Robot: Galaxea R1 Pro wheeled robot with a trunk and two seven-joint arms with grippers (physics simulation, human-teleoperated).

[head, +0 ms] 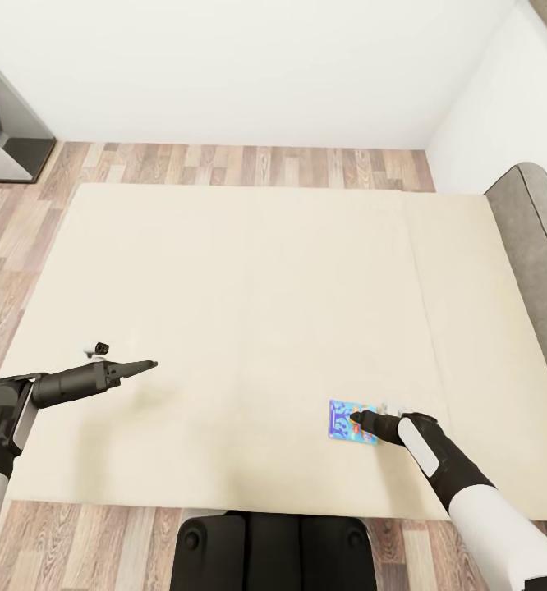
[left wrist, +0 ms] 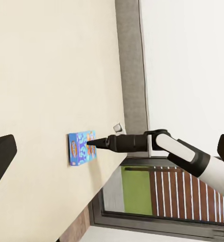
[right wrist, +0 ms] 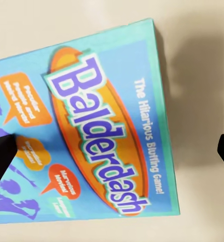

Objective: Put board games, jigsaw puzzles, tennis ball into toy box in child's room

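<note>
robot base [head: 265, 550]: dark, at the near edge of the bed, centred.
right gripper [head: 357, 419]: low over the blue board game, tips at its right half. in the right wrist view the two finger tips [right wrist: 1, 164] sit wide apart at either edge of the picture, so it is spread, holding nothing.
blue board game [head: 352, 421]: flat on the mattress, near right part of the bed, close to the near edge. lid reads "balderdash" [right wrist: 99, 133].
left gripper [head: 146, 364]: out over the near left of the mattress, well apart from the game, pointing right. head view suggests pressed together; wrist view shows tips far apart, so cannot tell.
bed [head: 224, 271]: plain beige mattress, grey headboard [head: 536, 222] at right.
floor [head: 241, 164]: wood planks beyond the far side.
step, judged: lining up a grasp on the game.
risk: box is thin and lies flat; closing off-centre or too high could skid it across the mattress or tip it.
risk: pressing down too hard could sink it into the mattress.
</note>
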